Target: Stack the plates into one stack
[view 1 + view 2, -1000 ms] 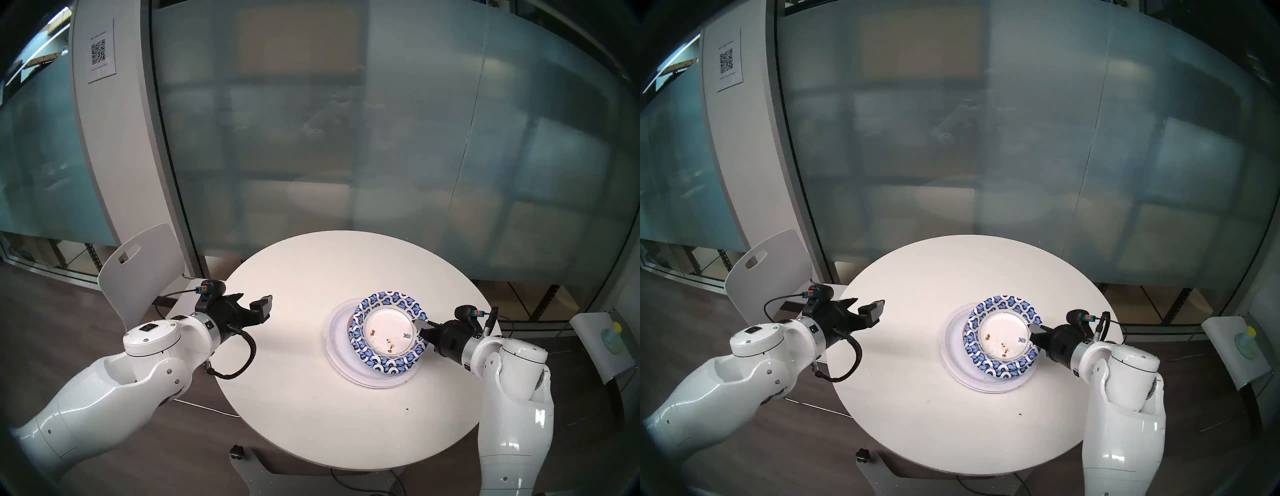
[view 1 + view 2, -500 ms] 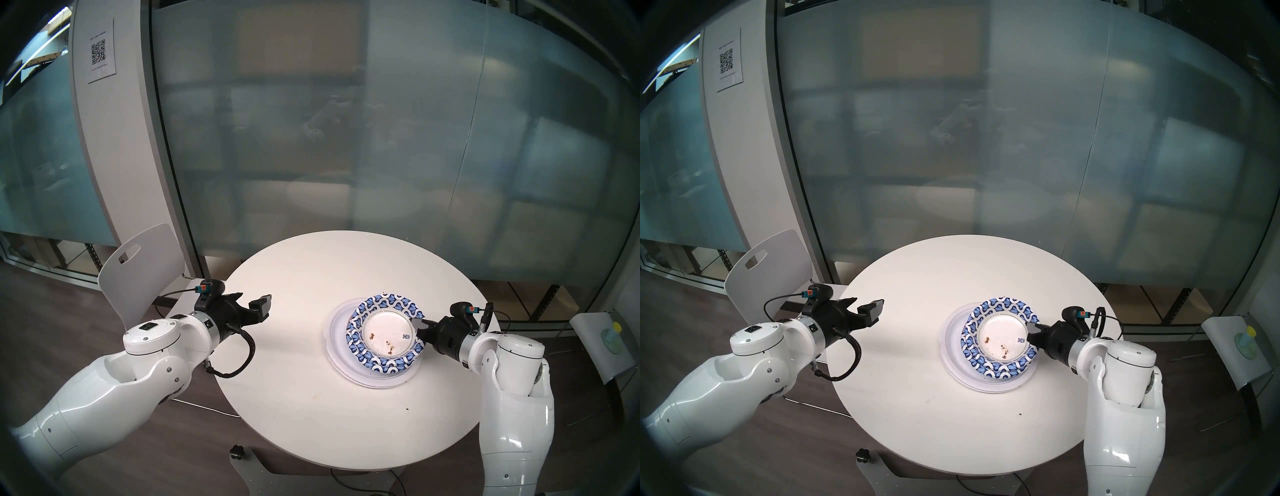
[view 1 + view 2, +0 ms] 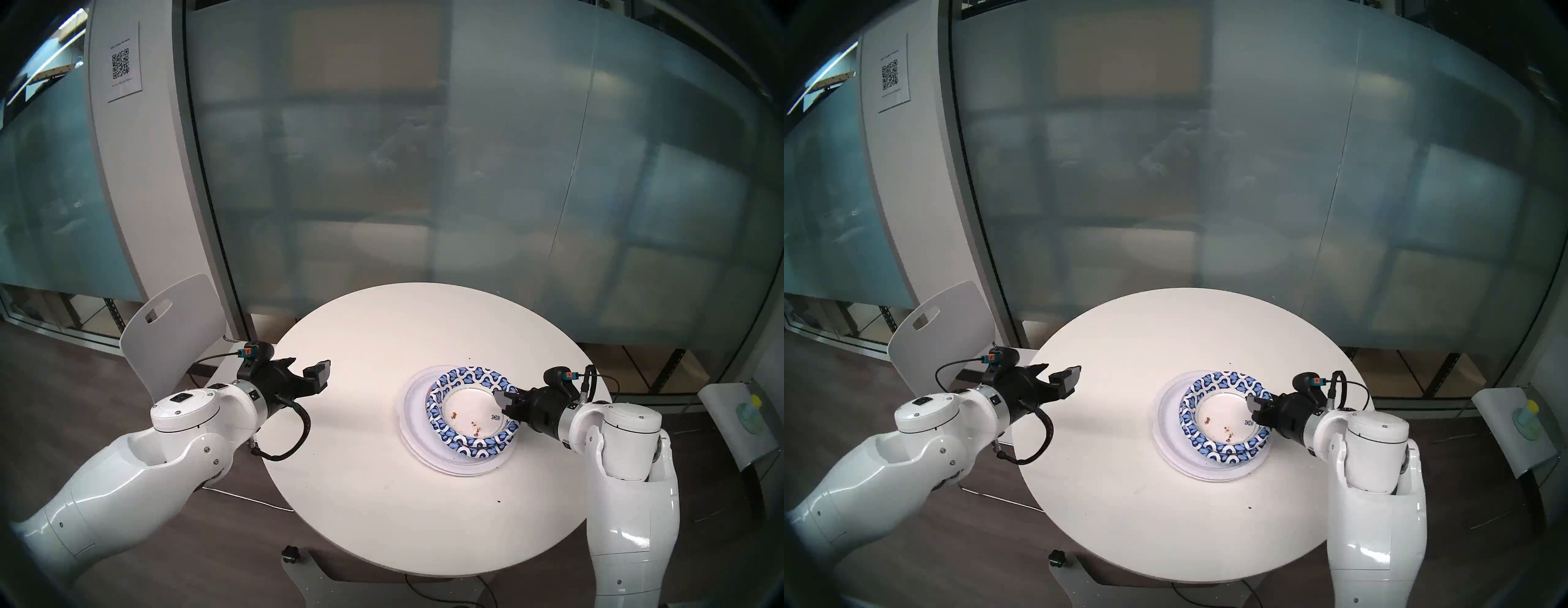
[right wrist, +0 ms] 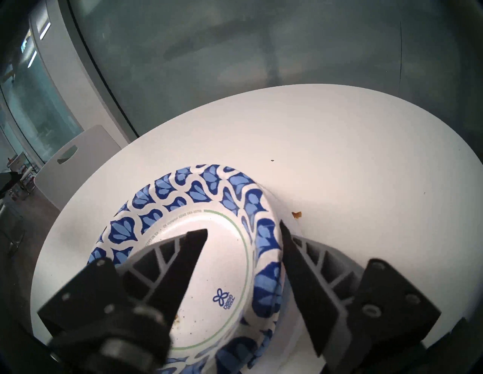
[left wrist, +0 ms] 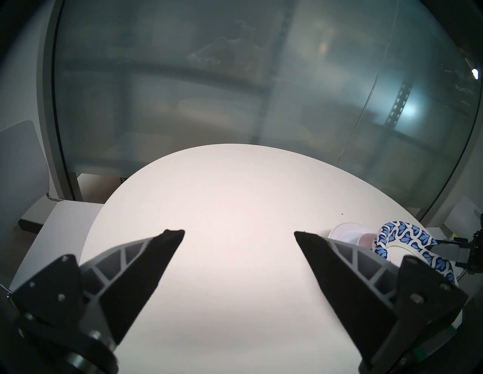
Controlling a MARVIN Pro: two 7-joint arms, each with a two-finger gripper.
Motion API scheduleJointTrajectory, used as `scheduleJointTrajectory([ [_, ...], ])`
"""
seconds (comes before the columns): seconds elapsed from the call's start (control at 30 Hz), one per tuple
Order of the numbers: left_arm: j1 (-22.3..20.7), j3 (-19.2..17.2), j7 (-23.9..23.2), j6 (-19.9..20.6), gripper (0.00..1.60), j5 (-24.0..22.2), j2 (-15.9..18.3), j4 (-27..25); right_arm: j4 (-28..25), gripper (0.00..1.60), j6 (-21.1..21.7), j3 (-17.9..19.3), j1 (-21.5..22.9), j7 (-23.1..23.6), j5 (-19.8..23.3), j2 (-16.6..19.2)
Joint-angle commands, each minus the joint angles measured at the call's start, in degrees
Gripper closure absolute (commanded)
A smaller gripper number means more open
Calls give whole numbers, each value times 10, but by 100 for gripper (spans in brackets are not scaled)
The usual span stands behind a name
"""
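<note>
both arms reach forward, left gripper [image 3: 312, 375] spread wide, right gripper [image 3: 505, 403] parted too.

One stack [image 3: 460, 418] sits on one round white table [image 3: 382, 488]. Two blue-and-white patterned plates [image 3: 466, 378] show at its top. Below them at least two wide white plates [image 3: 413, 407] show by their rims; any others in the pile cannot be counted. One white chair [image 3: 169, 327] stands far left. Two grippers are in view.
</note>
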Motion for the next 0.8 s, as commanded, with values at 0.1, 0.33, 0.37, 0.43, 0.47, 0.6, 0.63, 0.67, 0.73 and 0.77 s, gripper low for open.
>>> scheduleJointTrajectory([
  [0.1, 2, -13, 3, -9, 0, 0, 4, -22, -49, 43, 7, -7, -13, -2, -25, 22],
  [0.33, 10, -11, 18, -24, 0, 22, 5, -40, -65, 36, -8, -16, -29, -4, -52, 37],
  [0.37, 12, -9, 20, -30, 0, 30, 6, -42, -67, 36, -15, -13, -32, -5, -51, 33],
  [0.43, 15, -6, 26, -38, 0, 42, 4, -49, -74, 32, -32, -14, -36, -9, -55, 31],
  [0.47, 17, -6, 29, -43, 0, 46, 1, -53, -78, 29, -40, -12, -37, -9, -53, 26],
  [0.6, 27, 0, 35, -64, 0, 72, -2, -69, -95, 23, -59, -17, -46, -10, -54, 21],
  [0.63, 30, 2, 39, -67, 0, 77, -2, -73, -98, 15, -63, -17, -48, -11, -53, 18],
  [0.67, 32, 4, 40, -74, 0, 86, -3, -76, -101, 12, -73, -19, -53, -12, -55, 18],
  [0.73, 37, 7, 44, -83, 0, 96, -5, -79, -108, 0, -91, -17, -63, -14, -51, 9],
  [0.77, 39, 9, 43, -88, 0, 100, -6, -80, -112, 0, -96, -17, -67, -15, -51, 8],
])
